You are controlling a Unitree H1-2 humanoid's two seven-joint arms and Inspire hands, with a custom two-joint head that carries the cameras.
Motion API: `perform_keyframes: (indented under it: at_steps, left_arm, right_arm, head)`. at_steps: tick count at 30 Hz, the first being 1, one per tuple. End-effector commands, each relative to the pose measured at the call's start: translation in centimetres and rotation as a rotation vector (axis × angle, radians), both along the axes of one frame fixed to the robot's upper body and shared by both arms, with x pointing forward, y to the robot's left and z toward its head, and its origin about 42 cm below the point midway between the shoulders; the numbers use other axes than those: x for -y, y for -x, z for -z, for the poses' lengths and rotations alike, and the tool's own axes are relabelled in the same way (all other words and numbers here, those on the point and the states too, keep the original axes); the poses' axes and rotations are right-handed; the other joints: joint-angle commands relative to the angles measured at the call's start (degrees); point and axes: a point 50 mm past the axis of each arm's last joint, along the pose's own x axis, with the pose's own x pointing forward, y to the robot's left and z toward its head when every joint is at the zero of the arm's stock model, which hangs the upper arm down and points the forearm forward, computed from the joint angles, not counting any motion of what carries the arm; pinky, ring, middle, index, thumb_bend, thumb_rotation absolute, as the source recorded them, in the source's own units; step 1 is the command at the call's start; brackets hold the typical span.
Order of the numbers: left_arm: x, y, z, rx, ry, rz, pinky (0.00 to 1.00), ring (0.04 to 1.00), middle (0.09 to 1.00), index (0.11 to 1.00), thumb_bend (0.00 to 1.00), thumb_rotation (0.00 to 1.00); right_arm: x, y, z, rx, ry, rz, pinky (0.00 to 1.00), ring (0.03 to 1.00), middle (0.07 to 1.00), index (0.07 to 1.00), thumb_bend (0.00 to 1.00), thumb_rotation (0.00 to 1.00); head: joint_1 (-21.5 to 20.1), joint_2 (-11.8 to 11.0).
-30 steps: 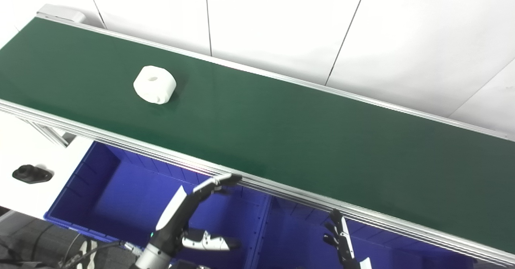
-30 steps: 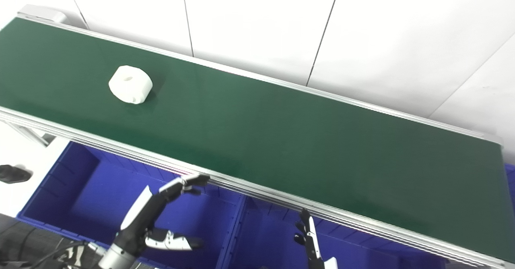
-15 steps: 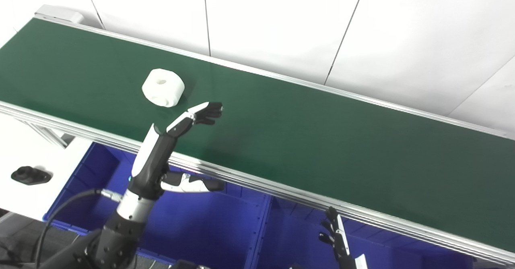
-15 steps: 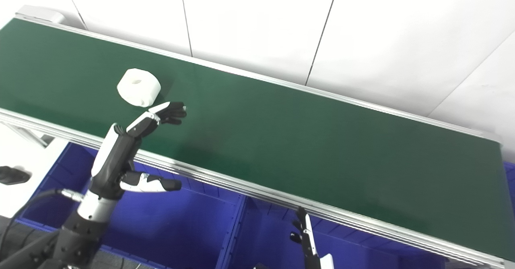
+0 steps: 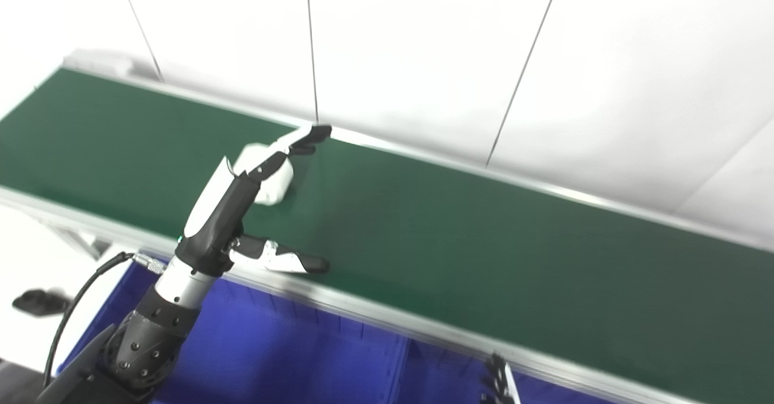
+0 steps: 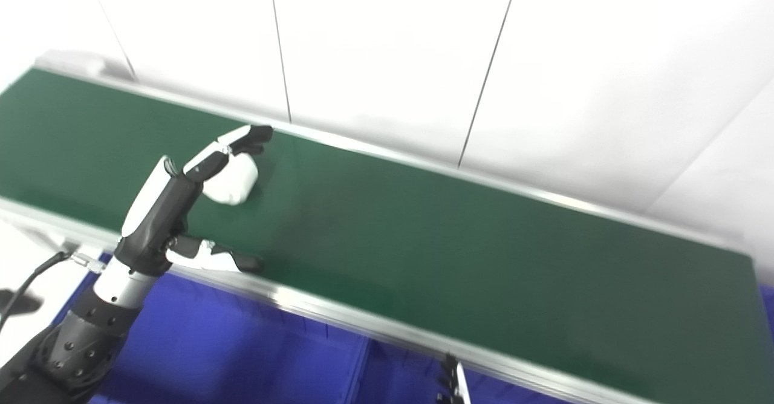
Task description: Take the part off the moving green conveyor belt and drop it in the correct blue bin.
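Green conveyor belt (image 5: 484,259): one white part (image 6: 233,181), one spread, empty left hand (image 5: 242,210) above.

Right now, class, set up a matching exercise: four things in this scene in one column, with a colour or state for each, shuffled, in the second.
1. white part
2. left hand
3. conveyor belt
4. bin

a. blue, below the belt's near rail
b. green
c. open, raised over the belt
d. lying on the belt, partly behind the fingers

Pairs: 1-d, 2-c, 3-b, 4-a
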Motion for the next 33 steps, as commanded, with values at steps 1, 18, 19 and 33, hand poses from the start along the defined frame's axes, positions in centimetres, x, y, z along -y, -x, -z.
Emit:
perform_keyframes:
  at_steps: [1,18,19,33]
  left_arm:
    - [-0.7,-1.3,-2.4,0.041,-0.040,0.006,0.82,0.899,0.931,0.902,0.65,0.40]
    - [-5.6,-9.7,-5.5,-0.028,-0.356,-0.125,0.85,0.916,0.935,0.908,0.71,0.24]
    - [-5.7,-10.1,-5.5,-0.047,-0.370,-0.130,0.86,0.917,0.933,0.907,0.72,0.24]
    - [-4.9,-15.1,-3.2,-0.249,-0.582,-0.176,0.81,0.910,0.959,0.918,0.86,0.19]
  right_arm:
    - [-0.2,-0.3,-0.8,0.074,-0.039,0.001,0.81,0.887,0.933,0.983,0.65,0.49]
    - [-0.1,-1.2,-0.5,0.102,-0.028,-0.010,0.81,0.894,0.937,0.980,0.64,0.48]
    - [-0.1,-1.3,-0.4,0.104,-0.024,-0.012,0.82,0.895,0.938,0.981,0.64,0.48]
    - [-0.1,-1.8,-0.4,0.130,-0.017,-0.015,0.81,0.885,0.927,0.981,0.65,0.51]
  head:
    - [0.0,0.1]
    - [-0.1,0.4]
    - [0.1,0.4]
    - [0.5,0.0]
